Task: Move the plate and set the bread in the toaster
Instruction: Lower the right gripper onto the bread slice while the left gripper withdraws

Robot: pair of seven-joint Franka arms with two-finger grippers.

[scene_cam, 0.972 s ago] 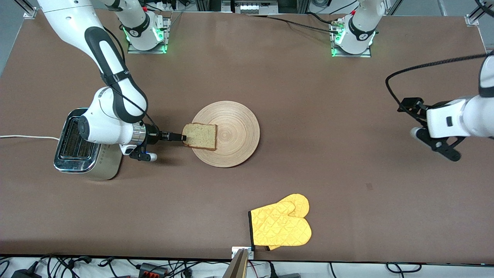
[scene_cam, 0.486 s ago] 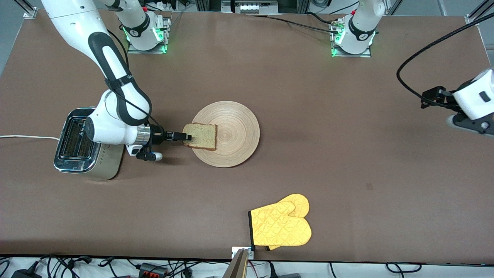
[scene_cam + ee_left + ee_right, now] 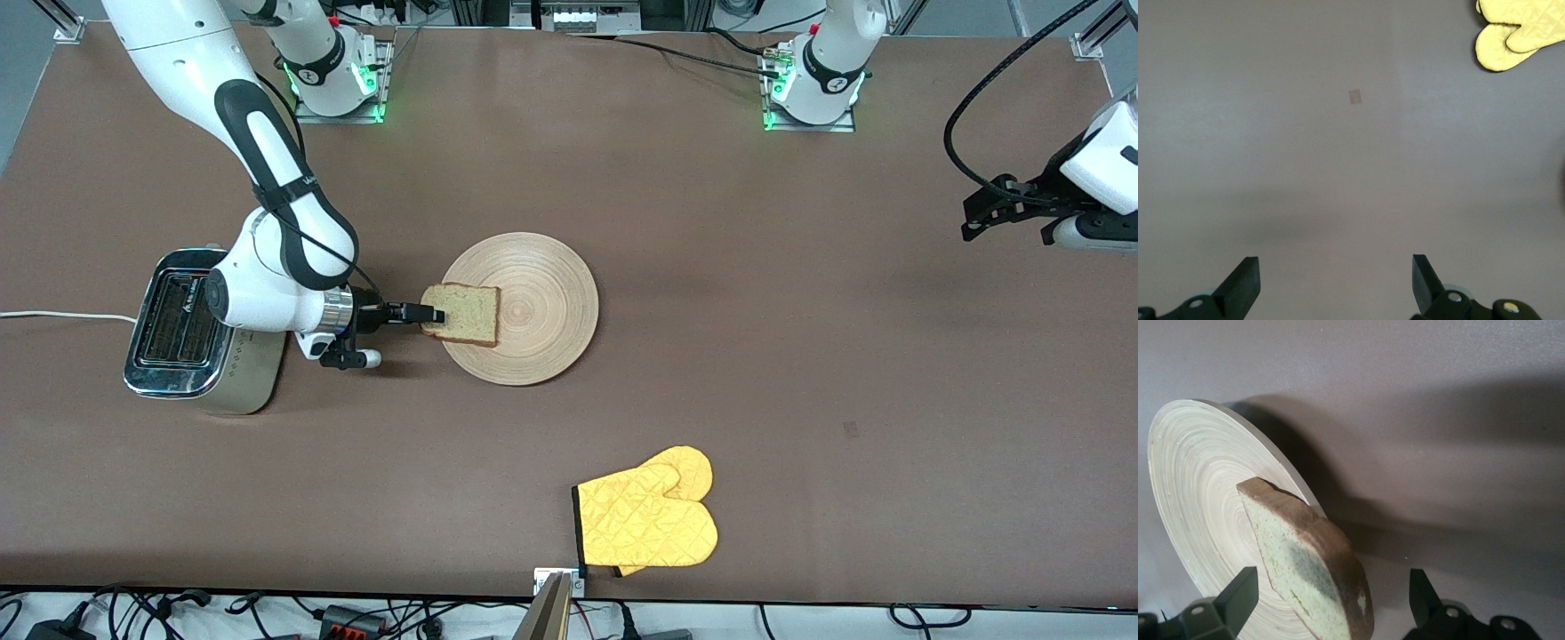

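The light-wood plate point(image 3: 551, 293) lies mid-table. The bread point(image 3: 464, 315) lies flat on the plate's edge toward the right arm's end, overhanging the rim slightly. The silver toaster point(image 3: 178, 333) stands at the right arm's end of the table, slots up. My right gripper point(image 3: 433, 314) is open, low and tilted steeply down, with its fingers on either side of the bread's crust edge. In the right wrist view the bread point(image 3: 1313, 563) sits between the open fingers of the right gripper point(image 3: 1331, 600), over the plate point(image 3: 1191, 473). My left gripper point(image 3: 985, 212) is open and empty, held high over the left arm's end of the table.
A yellow oven mitt point(image 3: 647, 520) lies near the table's front edge, nearer the camera than the plate; it also shows in the left wrist view point(image 3: 1515, 33). The toaster's white cord point(image 3: 62, 316) runs off the table's end. The left gripper point(image 3: 1335, 283) is over bare brown table.
My right gripper has barely moved; its open fingers still straddle the bread's edge. My left arm has drawn up and back toward the table's end.
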